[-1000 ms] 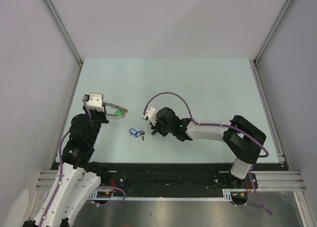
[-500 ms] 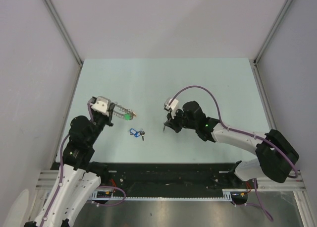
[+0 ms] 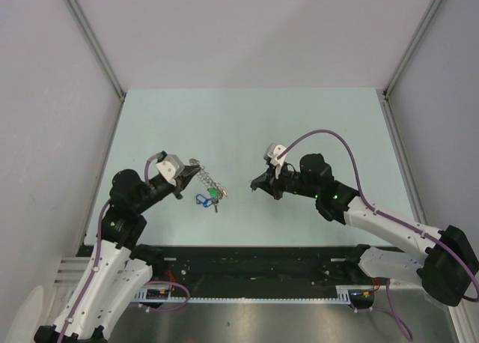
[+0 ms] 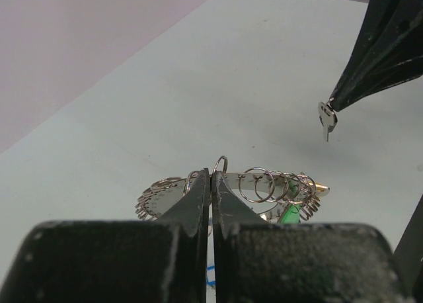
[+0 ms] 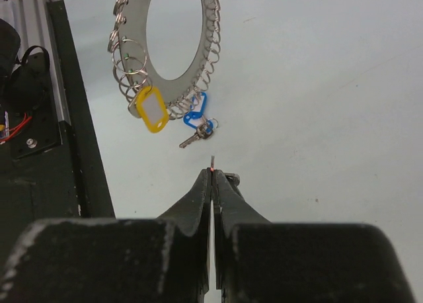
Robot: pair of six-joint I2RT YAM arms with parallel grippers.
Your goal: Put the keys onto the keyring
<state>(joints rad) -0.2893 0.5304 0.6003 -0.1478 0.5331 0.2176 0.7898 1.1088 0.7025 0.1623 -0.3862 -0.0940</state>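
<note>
Two keys show, well apart from each other. One, a small silvery key [image 4: 326, 120], is pinched at its head between the right fingers [image 5: 198, 198], which are pressed together on it. From the left wrist camera it hangs at 2 o'clock, dangling from the dark fingertips. Whether it carries a tag cannot be told.

The other, the blue-tagged key [image 3: 202, 201], lies loose on the pale tabletop [image 3: 299, 126].

The left fingers [image 4: 195, 204] are clamped tight on the rim of the keyring [image 5: 168, 90], a flat grey ring fringed with small split rings. In the overhead view the keyring sticks out from them toward 4 o'clock and is seen nearly edge-on. A green tag [image 3: 212, 192] sits near its far end, and the blue-tagged key is just beside that end at about 7 o'clock.

The right fingers sit at 3 o'clock from the keyring, with a clear gap between, their tips pointing toward 9 o'clock.

From the right wrist camera the keyring faces the lens at 11 o'clock, its hole open to view. A yellow tag [image 5: 152, 112] hangs from its lower left edge, and the blue-tagged key shows just beyond the lower edge, between the keyring and the fingertips.
</note>
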